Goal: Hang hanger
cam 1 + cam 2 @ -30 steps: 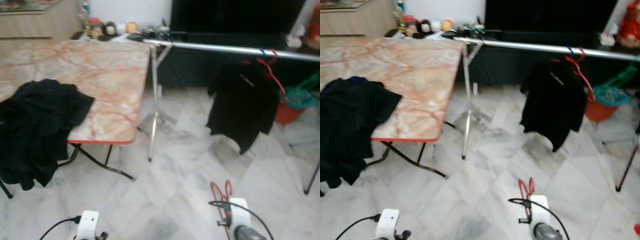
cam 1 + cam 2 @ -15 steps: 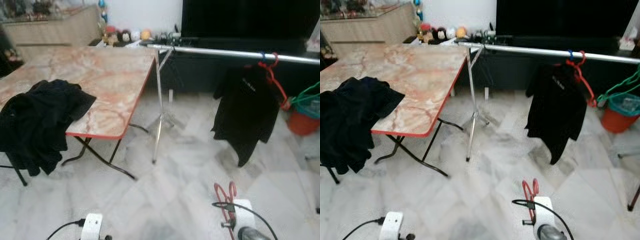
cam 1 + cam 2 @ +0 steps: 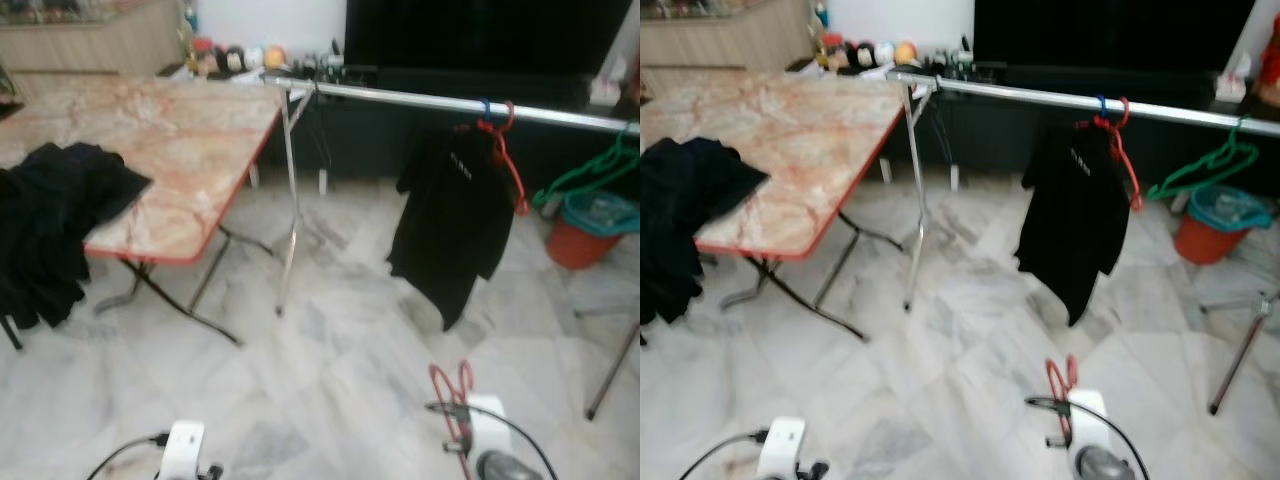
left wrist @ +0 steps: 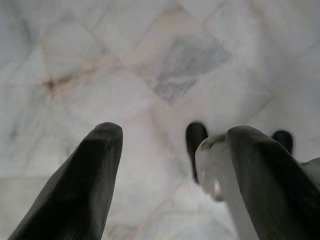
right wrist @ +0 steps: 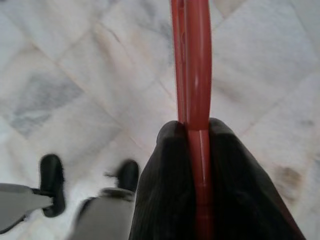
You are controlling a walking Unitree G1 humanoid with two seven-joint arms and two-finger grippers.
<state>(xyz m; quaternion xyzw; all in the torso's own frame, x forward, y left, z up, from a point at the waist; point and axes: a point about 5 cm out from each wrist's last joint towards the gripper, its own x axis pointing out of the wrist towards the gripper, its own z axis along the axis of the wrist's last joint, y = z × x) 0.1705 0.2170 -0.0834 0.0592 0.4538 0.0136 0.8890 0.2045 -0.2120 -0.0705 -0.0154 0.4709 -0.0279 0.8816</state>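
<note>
Compared with a moment earlier the view has swung rightward, bringing the steel clothes rail [image 3: 420, 97] nearer centre, while the right tool [image 5: 192, 131] stays clenched on the red hanger [image 3: 452, 395] at lower right, unhung.

No text can be read anywhere. The black shirt [image 3: 447, 225] hanging from the metal rail [image 3: 420, 98] carries a small pale mark on its chest, but it is too blurred to make out as letters or a brand. The small items at the far edge of the tabletop [image 3: 160, 150] show no legible labels.
</note>
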